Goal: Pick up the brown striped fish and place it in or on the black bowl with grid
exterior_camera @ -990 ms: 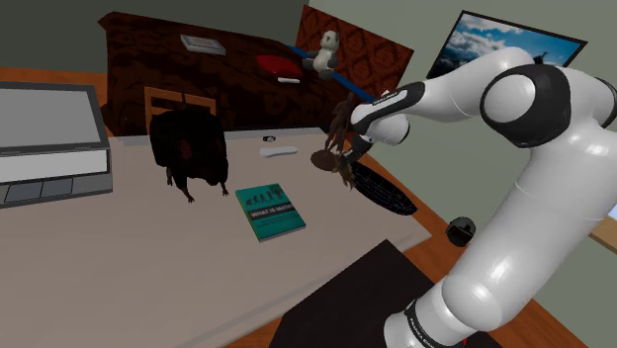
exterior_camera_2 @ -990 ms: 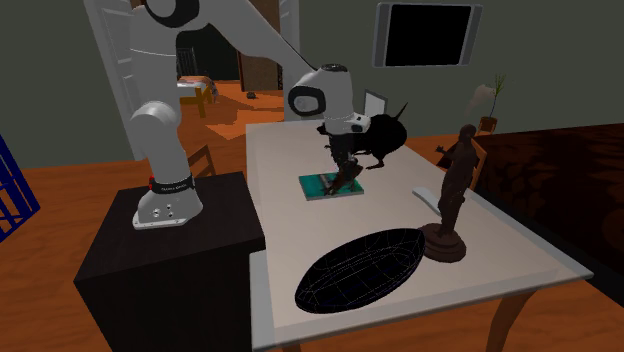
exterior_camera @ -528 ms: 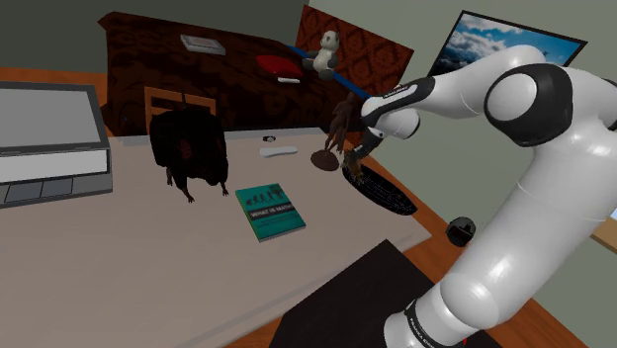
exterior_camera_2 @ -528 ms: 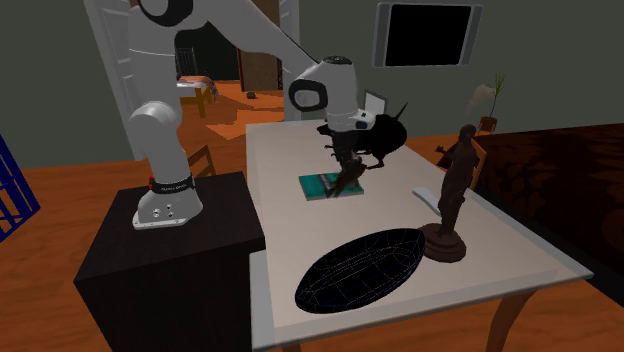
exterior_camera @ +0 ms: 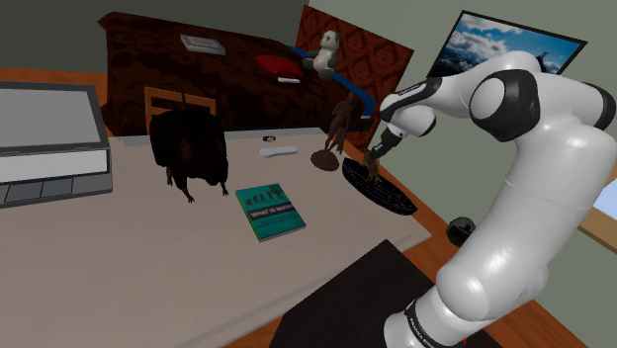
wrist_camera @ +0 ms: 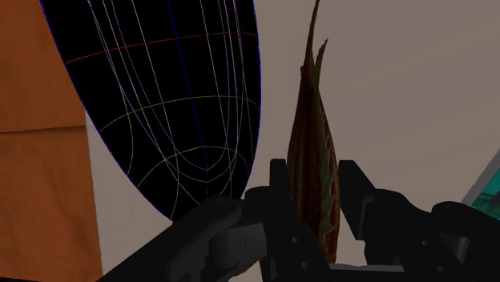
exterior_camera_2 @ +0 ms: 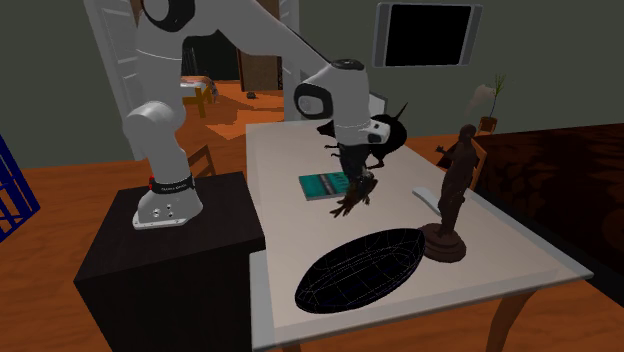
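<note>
Brown striped fish (exterior_camera: pixel 372 163) hangs from the jaws in the shoulder view, lifted off the table (exterior_camera: pixel 119 267) and overlapping the edge of the black grid bowl (exterior_camera: pixel 386 195). A dark statue (exterior_camera: pixel 334 138) is just beside it. The grip isn't readable here.

Second exterior view: the fish (exterior_camera_2: pixel 352 203) is in the air between the teal book (exterior_camera_2: pixel 322 185) and the bowl (exterior_camera_2: pixel 365 265), so it's short of the bowl.

Wrist view: jaws are clamped on the fish (wrist_camera: pixel 312 160), one finger (wrist_camera: pixel 278 188) on each flank, tail pointing away from the hand. Bare table shows behind the fish, and the bowl (wrist_camera: pixel 184 104) with its white grid lines is just beside it.
</note>
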Robot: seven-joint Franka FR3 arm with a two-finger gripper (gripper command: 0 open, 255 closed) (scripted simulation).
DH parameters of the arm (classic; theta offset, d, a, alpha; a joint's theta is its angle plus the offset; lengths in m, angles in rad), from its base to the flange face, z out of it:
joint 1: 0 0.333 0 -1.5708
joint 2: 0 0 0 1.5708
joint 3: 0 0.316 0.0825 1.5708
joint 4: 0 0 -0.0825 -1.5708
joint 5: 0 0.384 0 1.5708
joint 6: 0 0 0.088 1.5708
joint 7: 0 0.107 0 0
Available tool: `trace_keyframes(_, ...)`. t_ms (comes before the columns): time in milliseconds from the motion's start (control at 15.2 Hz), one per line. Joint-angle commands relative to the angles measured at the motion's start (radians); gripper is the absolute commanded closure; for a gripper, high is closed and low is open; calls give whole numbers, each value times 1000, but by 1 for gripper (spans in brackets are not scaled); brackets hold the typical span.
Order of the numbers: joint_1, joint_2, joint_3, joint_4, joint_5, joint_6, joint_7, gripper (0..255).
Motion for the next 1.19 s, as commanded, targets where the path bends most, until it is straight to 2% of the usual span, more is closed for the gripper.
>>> trace_keyframes(0,-40,35,-10,59,17,-37,-51,255)
trace_keyframes(462,-189,187,-28,291,74,-161,-198,255)
trace_keyframes(1122,-206,260,0,262,125,-68,-243,255)
